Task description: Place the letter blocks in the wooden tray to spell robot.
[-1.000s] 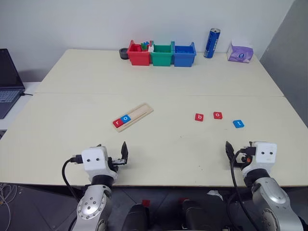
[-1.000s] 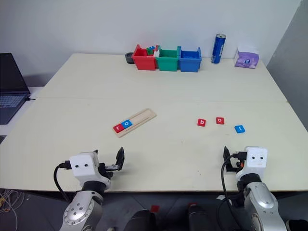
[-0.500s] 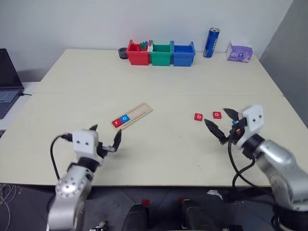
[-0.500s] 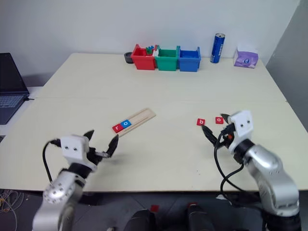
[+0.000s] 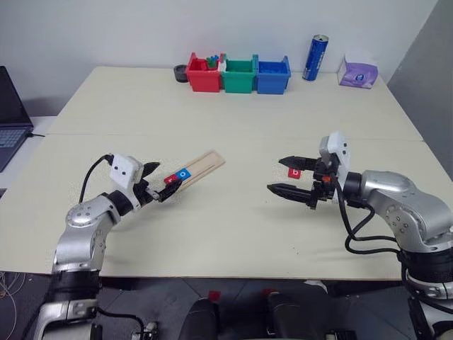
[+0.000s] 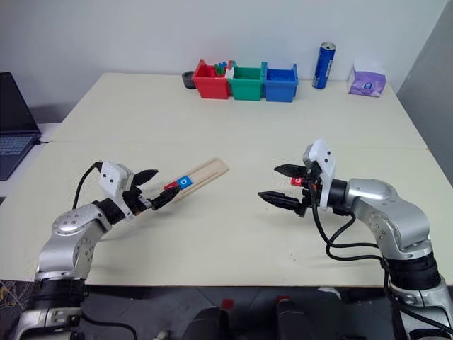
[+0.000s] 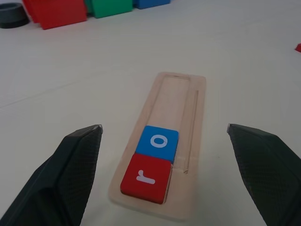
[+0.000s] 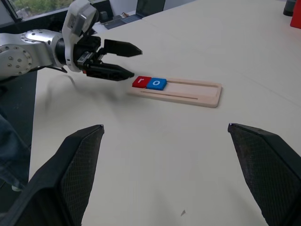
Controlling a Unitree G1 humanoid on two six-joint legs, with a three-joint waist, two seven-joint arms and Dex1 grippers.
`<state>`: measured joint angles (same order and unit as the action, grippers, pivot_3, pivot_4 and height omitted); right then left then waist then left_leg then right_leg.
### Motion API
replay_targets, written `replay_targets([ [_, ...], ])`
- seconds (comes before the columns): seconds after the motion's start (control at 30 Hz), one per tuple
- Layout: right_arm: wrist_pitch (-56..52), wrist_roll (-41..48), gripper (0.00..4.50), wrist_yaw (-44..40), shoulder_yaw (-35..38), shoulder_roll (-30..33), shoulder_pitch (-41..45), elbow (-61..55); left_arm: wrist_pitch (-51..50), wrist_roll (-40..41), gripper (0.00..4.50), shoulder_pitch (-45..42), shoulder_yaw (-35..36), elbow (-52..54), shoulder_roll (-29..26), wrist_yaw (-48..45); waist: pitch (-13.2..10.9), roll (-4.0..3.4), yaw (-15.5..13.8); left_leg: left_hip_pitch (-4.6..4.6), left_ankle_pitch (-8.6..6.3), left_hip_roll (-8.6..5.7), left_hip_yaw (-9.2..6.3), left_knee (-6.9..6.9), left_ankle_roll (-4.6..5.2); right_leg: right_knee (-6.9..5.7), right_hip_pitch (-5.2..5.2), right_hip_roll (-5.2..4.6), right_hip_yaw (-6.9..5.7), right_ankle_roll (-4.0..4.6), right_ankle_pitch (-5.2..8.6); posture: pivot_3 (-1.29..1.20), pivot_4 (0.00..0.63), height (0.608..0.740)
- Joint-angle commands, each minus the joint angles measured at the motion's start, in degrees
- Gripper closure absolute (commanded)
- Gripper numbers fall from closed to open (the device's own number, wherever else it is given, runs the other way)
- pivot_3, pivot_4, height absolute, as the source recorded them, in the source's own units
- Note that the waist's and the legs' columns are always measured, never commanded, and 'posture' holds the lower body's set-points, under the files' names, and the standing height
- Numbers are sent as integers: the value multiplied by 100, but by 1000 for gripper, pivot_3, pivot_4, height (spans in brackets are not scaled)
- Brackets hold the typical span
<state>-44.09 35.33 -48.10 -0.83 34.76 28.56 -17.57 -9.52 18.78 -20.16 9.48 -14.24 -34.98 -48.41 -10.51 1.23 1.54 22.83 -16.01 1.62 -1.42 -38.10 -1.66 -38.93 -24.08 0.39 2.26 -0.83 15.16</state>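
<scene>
The wooden tray (image 5: 202,165) lies slanted on the table, left of centre. At its near end sit a red "r" block (image 7: 146,176) and a blue "o" block (image 7: 159,141), side by side in the groove. My left gripper (image 5: 161,180) is open, level, with its fingertips just short of that end and apart from it. My right gripper (image 5: 276,174) is open and points left, held above the table to the right of centre. A red block (image 5: 294,172) shows between its fingers on the table beyond. The hand hides whatever lies behind it.
Red (image 5: 204,74), green (image 5: 238,75) and blue (image 5: 272,75) bins stand in a row at the far edge, with a dark ring (image 5: 181,73) beside them. A blue can (image 5: 315,58) and a purple tissue pack (image 5: 357,72) are at the back right. A laptop (image 5: 7,113) sits off the left side.
Both arms have risen from the table's near edge and swung inward. The left gripper reached the tray's near end. The right gripper turned to point left over the loose blocks.
</scene>
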Motion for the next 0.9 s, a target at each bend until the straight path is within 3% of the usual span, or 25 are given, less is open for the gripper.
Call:
replay_targets([
  [0.03, 46, 55, 9, 94, 113, -41, 88, -138, 363, -130, 0, -328, -71, -543, -122, -333, 0, 0, 1, 0, 0, 0, 0, 0, 0, -1, 0, 0, 0, 0, 0, 0, 150, 740],
  [0.53, -125, 204, 9, 519, 294, -100, -154, -504, 1349, -837, 0, -1665, -528, -3266, -177, -1255, 0, 0, 3, 1, 0, -2, 0, -3, 0, -6, -1, 1, -4, 0, 0, 0, 150, 740],
  [0.9, -105, 237, 9, 643, 312, -91, -100, -451, 1794, -1224, 0, -2010, -669, -4264, -67, -1317, 1, 1, 5, -3, 0, -3, 0, -9, 1, -16, 2, 1, -5, 0, -1, 0, 150, 740],
])
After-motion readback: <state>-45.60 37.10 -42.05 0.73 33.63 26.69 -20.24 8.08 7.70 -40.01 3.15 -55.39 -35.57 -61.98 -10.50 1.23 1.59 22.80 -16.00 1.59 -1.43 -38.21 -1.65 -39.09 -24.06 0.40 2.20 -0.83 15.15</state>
